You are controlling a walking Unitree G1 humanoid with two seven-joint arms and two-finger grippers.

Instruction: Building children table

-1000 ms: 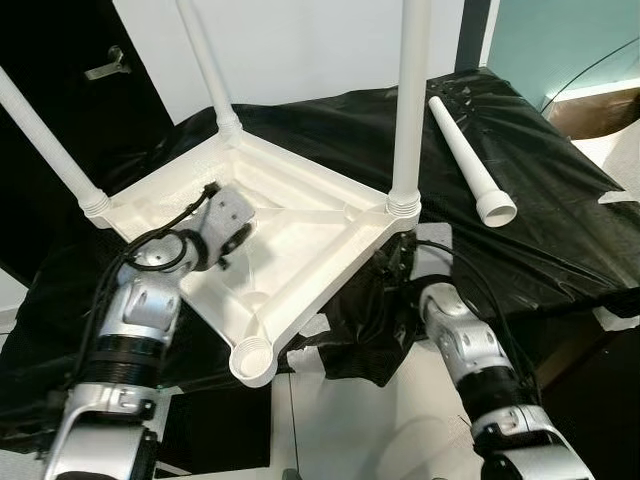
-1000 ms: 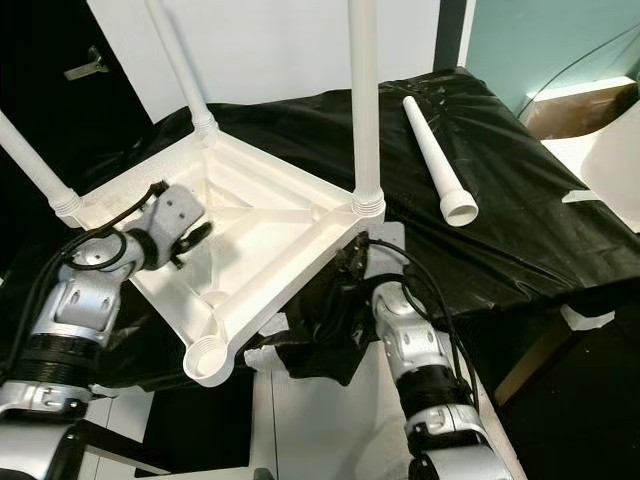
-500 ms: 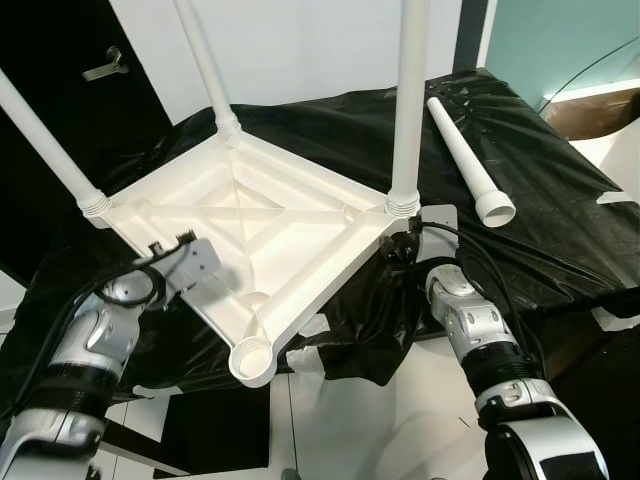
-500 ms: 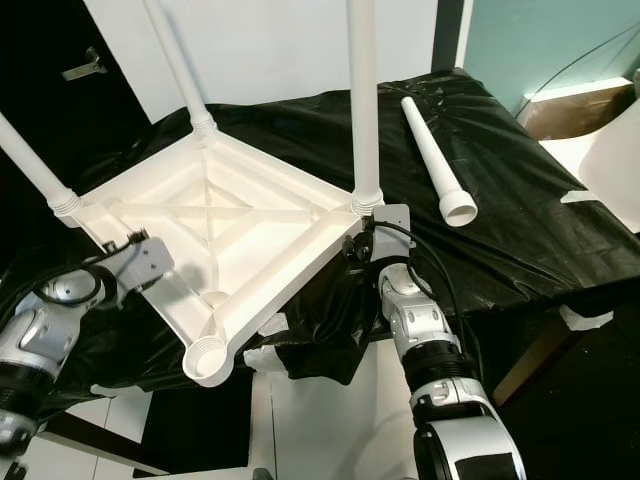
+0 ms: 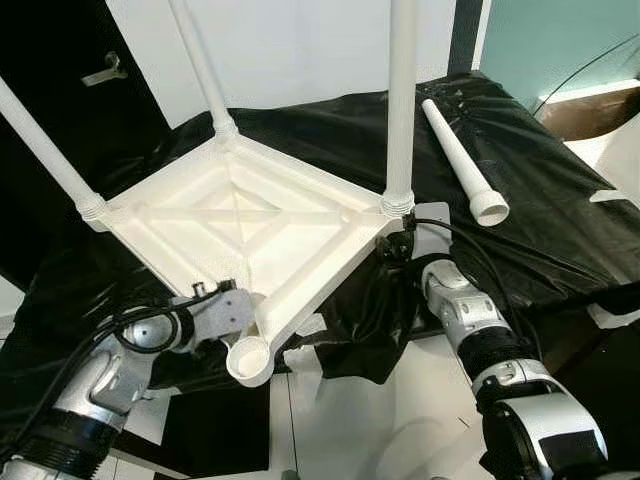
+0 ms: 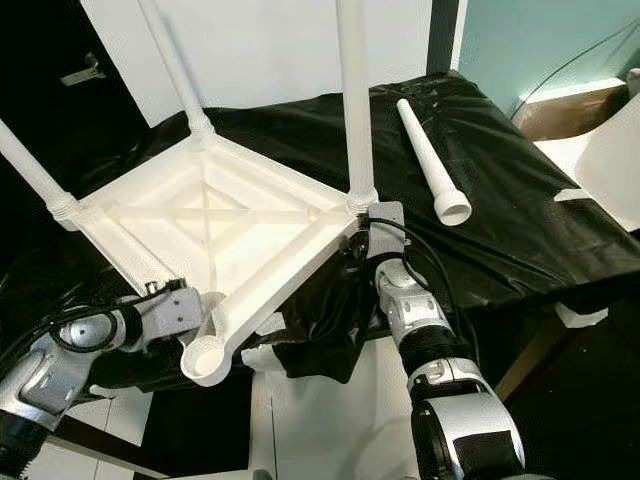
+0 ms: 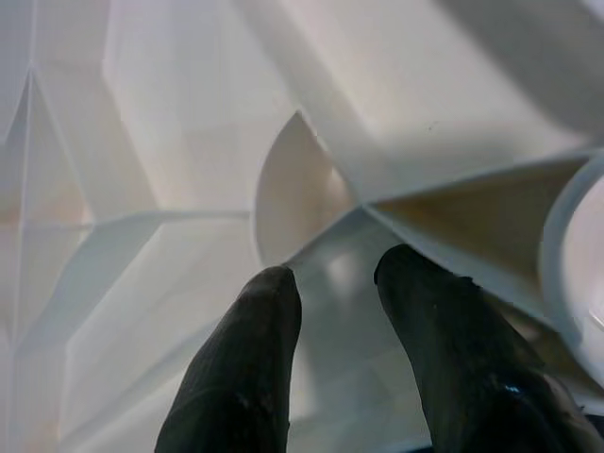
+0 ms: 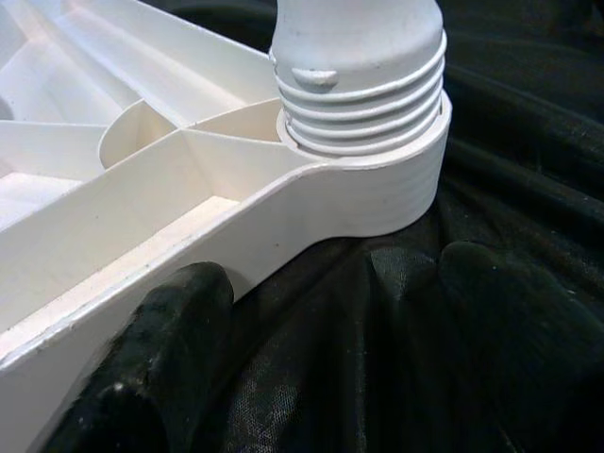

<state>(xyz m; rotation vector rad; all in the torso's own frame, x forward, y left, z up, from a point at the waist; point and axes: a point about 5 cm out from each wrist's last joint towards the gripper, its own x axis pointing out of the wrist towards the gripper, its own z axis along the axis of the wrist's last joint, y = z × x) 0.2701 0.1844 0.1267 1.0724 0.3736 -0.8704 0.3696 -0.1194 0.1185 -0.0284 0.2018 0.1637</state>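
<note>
A white plastic table top point(image 5: 240, 225) lies upside down on a black-covered surface, with three white legs point(image 5: 402, 100) standing up from its corners. The near corner socket point(image 5: 250, 358) is empty. A fourth leg point(image 5: 458, 155) lies loose on the black cover at the back right. My left gripper point(image 5: 240, 312) is at the near rim beside the empty socket, and its fingers point(image 7: 269, 302) are open over the ribbed underside with nothing between them. My right gripper point(image 5: 398, 240) is open at the right corner, just below the screwed-in leg's threaded base point(image 8: 363, 80).
The black cover point(image 5: 540, 230) hangs in folds over the front edge below the table top. A dark door with a handle point(image 5: 105, 68) stands at the back left, and a white wall lies behind. White floor point(image 5: 380, 420) shows between my arms.
My left arm has drawn back from inside the table top to its near rim by the empty socket. My right gripper has stayed at the right corner.
</note>
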